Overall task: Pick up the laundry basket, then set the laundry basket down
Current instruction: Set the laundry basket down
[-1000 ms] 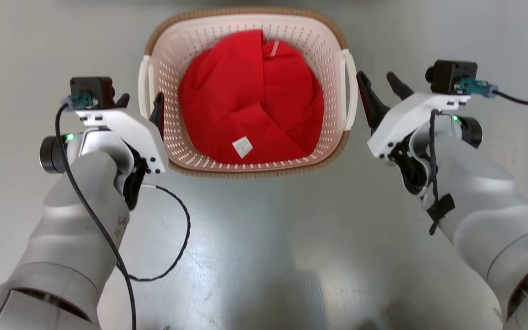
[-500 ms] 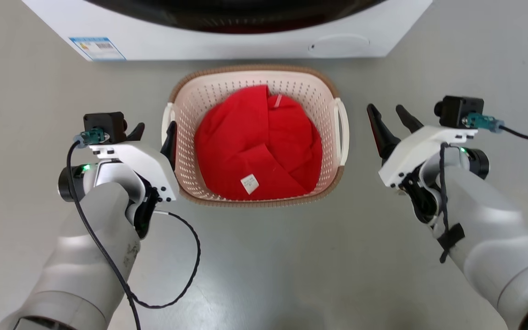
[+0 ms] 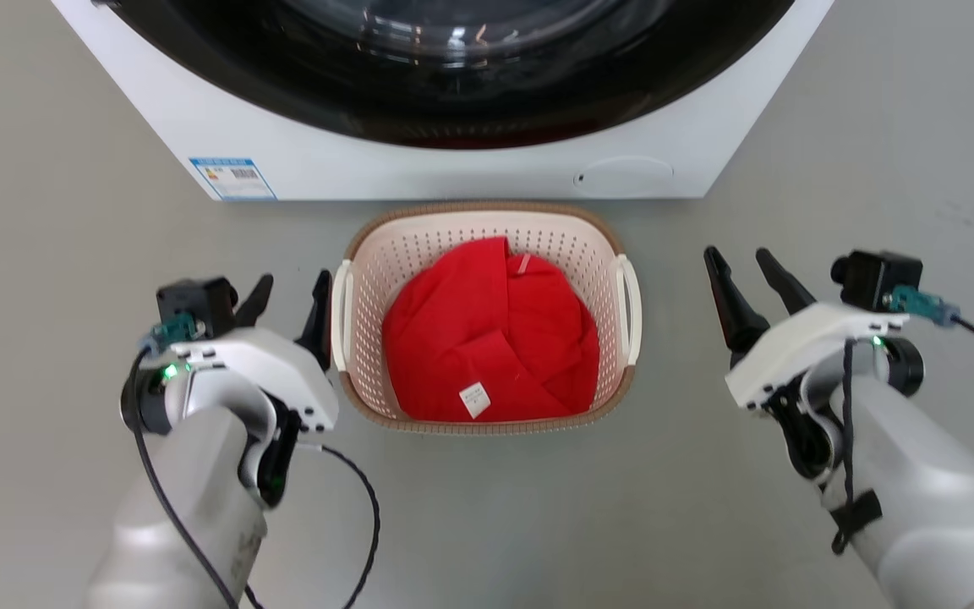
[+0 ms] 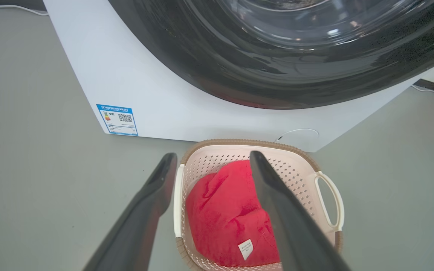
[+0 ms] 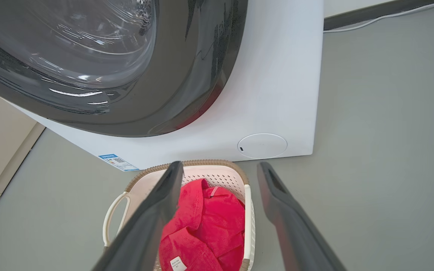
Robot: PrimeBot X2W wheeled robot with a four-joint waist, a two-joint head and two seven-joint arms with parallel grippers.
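laundry basket (image 3: 487, 426) rim close to washer (image 3: 419, 173), bare floor (image 3: 538, 524) at 3 sides

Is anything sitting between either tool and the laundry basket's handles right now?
Nothing visible. Bare floor separates the right tool from the right handle of the laundry basket; the left tool sits close beside the left handle. The washing machine stands behind, not between.

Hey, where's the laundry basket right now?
In the head view, the laundry basket sits centre on the floor, just in front of the washing machine, between the left end effector and right end effector.
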